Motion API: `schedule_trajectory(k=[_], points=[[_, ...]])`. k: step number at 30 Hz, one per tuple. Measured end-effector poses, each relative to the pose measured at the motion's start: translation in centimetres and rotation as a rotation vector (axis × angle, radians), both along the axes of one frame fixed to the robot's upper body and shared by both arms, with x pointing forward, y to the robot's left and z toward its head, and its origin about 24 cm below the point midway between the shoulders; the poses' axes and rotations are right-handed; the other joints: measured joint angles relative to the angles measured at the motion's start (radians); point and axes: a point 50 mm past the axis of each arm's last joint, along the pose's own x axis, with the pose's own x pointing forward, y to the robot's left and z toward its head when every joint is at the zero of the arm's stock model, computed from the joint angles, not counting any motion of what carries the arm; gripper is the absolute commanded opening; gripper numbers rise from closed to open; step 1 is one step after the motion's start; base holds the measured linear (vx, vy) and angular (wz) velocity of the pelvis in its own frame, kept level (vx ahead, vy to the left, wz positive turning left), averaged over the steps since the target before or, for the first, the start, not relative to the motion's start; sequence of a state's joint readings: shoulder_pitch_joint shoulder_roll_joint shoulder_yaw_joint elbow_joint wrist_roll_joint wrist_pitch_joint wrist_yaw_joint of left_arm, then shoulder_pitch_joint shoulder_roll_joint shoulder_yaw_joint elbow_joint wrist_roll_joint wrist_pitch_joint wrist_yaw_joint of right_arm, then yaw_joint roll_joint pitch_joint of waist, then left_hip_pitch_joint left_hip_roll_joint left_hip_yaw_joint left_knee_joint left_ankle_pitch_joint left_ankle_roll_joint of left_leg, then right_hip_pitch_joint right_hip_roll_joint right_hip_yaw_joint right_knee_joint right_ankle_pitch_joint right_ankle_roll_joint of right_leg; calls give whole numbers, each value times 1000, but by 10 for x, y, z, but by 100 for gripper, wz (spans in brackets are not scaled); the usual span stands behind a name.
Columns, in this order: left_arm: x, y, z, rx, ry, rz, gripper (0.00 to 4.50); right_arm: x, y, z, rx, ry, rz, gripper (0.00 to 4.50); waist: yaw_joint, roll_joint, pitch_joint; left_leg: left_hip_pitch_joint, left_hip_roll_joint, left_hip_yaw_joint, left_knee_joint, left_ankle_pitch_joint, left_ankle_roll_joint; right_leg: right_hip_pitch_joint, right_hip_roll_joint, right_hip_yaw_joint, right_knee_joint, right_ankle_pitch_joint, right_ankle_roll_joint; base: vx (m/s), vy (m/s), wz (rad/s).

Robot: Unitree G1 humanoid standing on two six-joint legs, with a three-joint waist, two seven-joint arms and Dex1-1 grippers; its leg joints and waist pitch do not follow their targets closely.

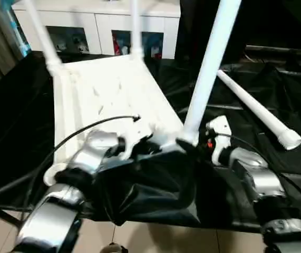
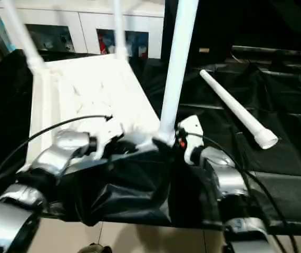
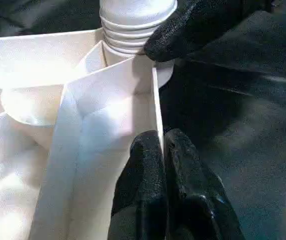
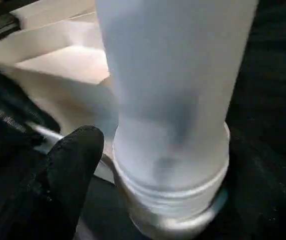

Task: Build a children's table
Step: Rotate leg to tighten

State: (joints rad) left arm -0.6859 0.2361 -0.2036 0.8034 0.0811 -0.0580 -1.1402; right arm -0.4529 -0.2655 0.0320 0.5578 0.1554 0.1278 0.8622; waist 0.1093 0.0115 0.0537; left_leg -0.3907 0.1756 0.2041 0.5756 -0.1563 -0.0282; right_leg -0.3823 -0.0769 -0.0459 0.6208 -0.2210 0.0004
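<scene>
Left wrist view: the left pincer (image 3: 162, 150) is clamped on a thin rib of the children's table (image 1: 108, 95), lying upside down on the black counter (image 1: 13, 116). The right pincer (image 1: 192, 143) stands open beside a leg (image 1: 208, 68).

Both silver forearms reaching forward and inward over the near edge of the worktop. Left tool (image 3: 162, 165) pinched tight, black fingers (image 3: 145, 180) pressed together. Right tool (image 1: 192, 143) spread, one black finger (image 4: 65, 172) standing apart.

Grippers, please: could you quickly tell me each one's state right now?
Left gripper: shut on the tabletop's side wall.
Right gripper: open around the leg.
</scene>
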Motion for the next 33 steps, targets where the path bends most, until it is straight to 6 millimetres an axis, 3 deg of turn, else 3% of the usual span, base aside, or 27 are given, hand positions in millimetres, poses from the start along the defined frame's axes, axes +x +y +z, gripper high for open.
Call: schedule_trajectory(k=[3,5,17,21,27,31,32,33], points=[[-7,9,0,-1,26,-58,0,-7,2,1,9,18,98,392,5,0,0,-1,0,0,0,0,0,-1,0,0,0,0,0,0,0,0],[-11,11,0,0,35,-87,0,-9,5,2,19,30,139,360,7,0,0,-1,0,0,0,0,0,-1,0,0,0,0,0,0,0,0],[-11,11,0,1,27,-82,0,-10,6,1,21,35,128,282,13,0,0,-2,0,0,0,0,0,-1,0,0,0,0,0,0,0,0],[-4,0,-2,9,1,-18,0,-2,6,-3,15,25,-15,281,11,0,0,1,0,0,3,0,0,1,-1,0,3,0,0,0,0,0],[12,-34,-2,10,-29,146,0,24,12,-4,11,25,-426,279,0,-1,1,2,-2,0,3,0,0,1,-2,2,3,0,-1,0,0,0],[14,-45,-2,6,-34,177,0,29,14,-3,10,15,-526,279,3,1,-1,2,-2,0,3,0,0,1,-2,2,3,2,1,0,0,0],[14,-46,-1,6,-33,177,0,29,15,-3,9,11,-533,335,3,1,-1,2,-2,0,3,0,0,1,-2,2,2,2,2,0,0,0],[15,-47,-1,5,-34,177,0,30,15,-3,5,4,-539,335,4,1,-1,1,-2,0,2,0,0,1,-2,1,2,2,2,0,0,0]])
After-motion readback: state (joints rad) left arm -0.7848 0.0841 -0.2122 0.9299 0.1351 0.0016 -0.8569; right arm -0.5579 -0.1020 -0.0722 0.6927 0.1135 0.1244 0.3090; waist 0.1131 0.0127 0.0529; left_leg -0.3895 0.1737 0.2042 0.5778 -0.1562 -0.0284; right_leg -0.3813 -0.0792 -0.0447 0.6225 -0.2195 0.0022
